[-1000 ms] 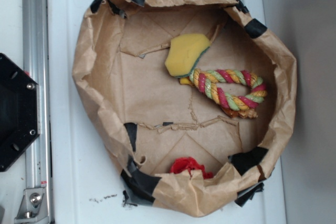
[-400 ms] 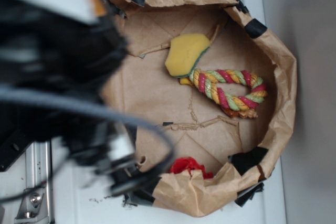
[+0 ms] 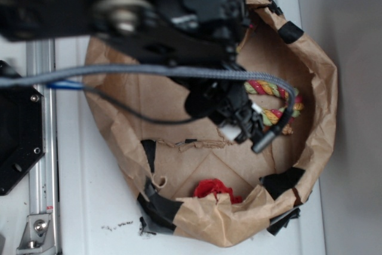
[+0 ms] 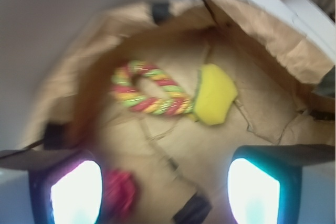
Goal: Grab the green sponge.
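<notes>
Lying in paper basin (image 4: 252, 19): green sponge (image 4: 215, 94), rope ring (image 4: 149, 94)

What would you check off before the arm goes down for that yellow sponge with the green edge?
1. Sponge in sight: ok in the wrist view; the arm hides it in the exterior view.
2. Gripper open: ok, fingers wide apart.
3. Gripper empty: ok.
4. Gripper lined up over sponge: not ok, sponge sits off toward the right finger.
5. Clear of the rope ring: not ok, it touches the sponge.
6. Red lump out of the way: ok, far from sponge.
</notes>
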Robot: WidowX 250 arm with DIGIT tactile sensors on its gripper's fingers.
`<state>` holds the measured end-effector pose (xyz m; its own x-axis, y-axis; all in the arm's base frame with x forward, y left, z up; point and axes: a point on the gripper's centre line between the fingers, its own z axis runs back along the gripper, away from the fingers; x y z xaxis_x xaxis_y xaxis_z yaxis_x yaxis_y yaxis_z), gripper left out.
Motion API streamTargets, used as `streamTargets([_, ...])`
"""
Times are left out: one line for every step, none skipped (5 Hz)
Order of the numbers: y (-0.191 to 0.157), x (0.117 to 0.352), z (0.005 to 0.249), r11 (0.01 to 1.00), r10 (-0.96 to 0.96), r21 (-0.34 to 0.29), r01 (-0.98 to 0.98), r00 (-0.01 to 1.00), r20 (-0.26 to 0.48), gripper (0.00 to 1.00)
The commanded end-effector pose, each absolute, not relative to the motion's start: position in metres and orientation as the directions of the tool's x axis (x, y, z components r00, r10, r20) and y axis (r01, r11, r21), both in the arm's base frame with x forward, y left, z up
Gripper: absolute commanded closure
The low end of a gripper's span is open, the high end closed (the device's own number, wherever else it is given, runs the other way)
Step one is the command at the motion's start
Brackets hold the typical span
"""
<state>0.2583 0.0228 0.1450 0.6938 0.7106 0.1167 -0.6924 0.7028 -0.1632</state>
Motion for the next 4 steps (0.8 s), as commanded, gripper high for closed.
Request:
streamTargets([0.08, 0.267, 0.085, 0.63, 0.774, -0.06, -0.774, 0.62, 0.131, 0.0])
streamTargets([0.09, 0.272, 0.06, 0.61, 0.79, -0.018, -0.792, 0.606, 0.089, 0.0])
streamTargets([0.088, 0.274, 0.046, 0.638, 0.77, 0.019, -0.77, 0.638, 0.029, 0.14])
streamTargets([0.082, 0.273, 0.055, 0.651, 0.759, 0.003, -0.759, 0.651, 0.031, 1.0])
